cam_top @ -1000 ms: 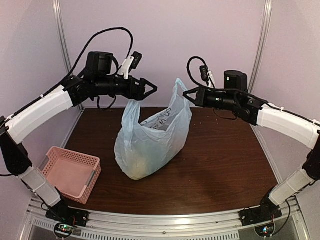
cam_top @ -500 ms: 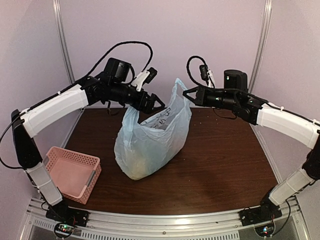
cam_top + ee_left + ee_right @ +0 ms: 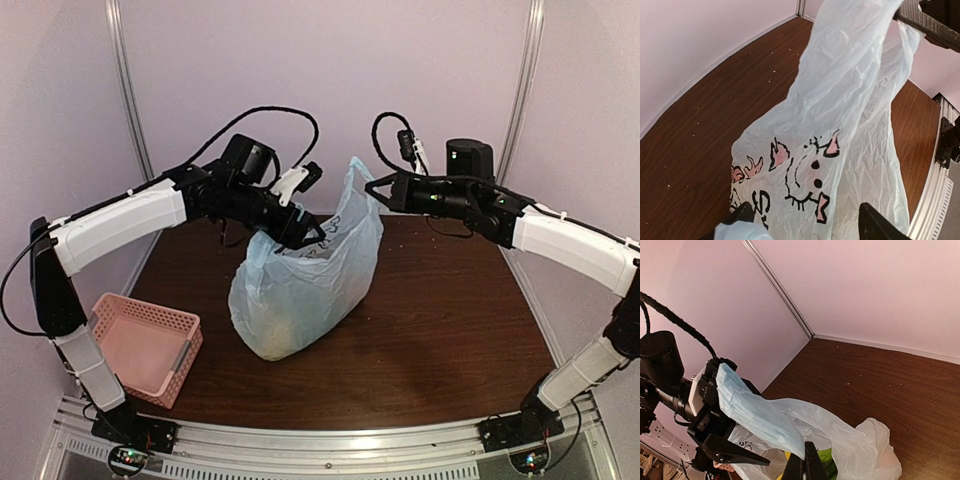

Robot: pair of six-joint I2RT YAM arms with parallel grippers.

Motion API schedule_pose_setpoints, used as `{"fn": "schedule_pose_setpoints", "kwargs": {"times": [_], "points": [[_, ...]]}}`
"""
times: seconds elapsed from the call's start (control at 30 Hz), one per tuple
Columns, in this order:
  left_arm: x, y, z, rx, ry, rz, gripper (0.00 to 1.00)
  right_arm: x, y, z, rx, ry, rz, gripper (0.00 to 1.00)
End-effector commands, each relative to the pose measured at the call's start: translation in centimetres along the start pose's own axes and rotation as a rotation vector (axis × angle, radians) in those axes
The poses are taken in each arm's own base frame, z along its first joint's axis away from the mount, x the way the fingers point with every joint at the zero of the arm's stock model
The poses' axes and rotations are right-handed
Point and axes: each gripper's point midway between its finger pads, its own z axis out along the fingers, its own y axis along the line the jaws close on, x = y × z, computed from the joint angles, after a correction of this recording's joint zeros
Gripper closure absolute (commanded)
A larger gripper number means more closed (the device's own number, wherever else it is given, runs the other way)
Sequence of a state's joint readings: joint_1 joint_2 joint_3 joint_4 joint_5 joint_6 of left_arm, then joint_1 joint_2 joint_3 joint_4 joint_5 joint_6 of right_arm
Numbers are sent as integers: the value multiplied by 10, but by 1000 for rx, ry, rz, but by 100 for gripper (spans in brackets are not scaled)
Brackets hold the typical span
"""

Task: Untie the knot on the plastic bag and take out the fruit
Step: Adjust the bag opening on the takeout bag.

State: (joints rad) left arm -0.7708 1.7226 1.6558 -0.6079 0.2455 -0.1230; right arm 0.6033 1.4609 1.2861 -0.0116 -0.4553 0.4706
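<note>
The pale blue plastic bag [image 3: 300, 290] stands mid-table, its mouth pulled open. My right gripper [image 3: 372, 190] is shut on one handle loop [image 3: 358, 178] and holds it up; its fingers [image 3: 807, 462] pinch the plastic. My left gripper [image 3: 312, 236] is open at the bag's upper left rim. Its jaws straddle the printed wall [image 3: 810, 165], and a fold of blue plastic [image 3: 740, 232] lies over the left finger. Fruit [image 3: 826, 461] shows green and yellow inside the mouth, and as a yellowish shape [image 3: 280, 335] through the wall. The knot is not in view; the handles hang apart.
A pink perforated basket [image 3: 140, 345] sits at the near left of the brown table [image 3: 450, 320]. Pale walls close in on the back and sides, and a metal rail [image 3: 330, 440] runs along the near edge.
My left gripper has swung down and to the right, from above the bag's left handle to the bag's mouth, and its jaws have narrowed a little. The right gripper has not moved.
</note>
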Motion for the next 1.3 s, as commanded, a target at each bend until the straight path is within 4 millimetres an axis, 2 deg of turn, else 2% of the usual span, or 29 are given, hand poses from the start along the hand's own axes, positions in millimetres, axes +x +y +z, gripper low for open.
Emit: {"fn": "schedule_pose_setpoints", "kwargs": {"times": [0.0,0.1,0.27,0.47,0.67,0.87,1.0,1.1,1.2,1.27], "points": [[12,2,13,-12,41,15,33,-7,-2,1,15,-14,-15,100],[14,3,15,-32,48,20,38,-7,-2,1,16,-13,-16,100],[12,21,10,-147,45,14,50,-7,-4,-1,32,-13,-19,100],[19,73,-7,-441,62,-60,66,-13,-17,-17,132,-59,-33,100],[32,93,-16,-488,76,-111,68,-21,-25,-37,228,-89,-61,100],[41,112,-36,-545,68,-159,67,-23,-37,-46,307,-113,-50,100],[41,114,-45,-551,58,-161,68,-24,-36,-43,299,-115,-48,100],[40,111,-46,-524,56,-157,74,-27,-37,-38,296,-112,-52,100],[32,91,-39,-398,28,-145,81,-30,-37,-33,298,-101,-50,100],[22,71,-34,-271,-20,-136,86,-30,-33,-31,280,-96,-40,100]]}}
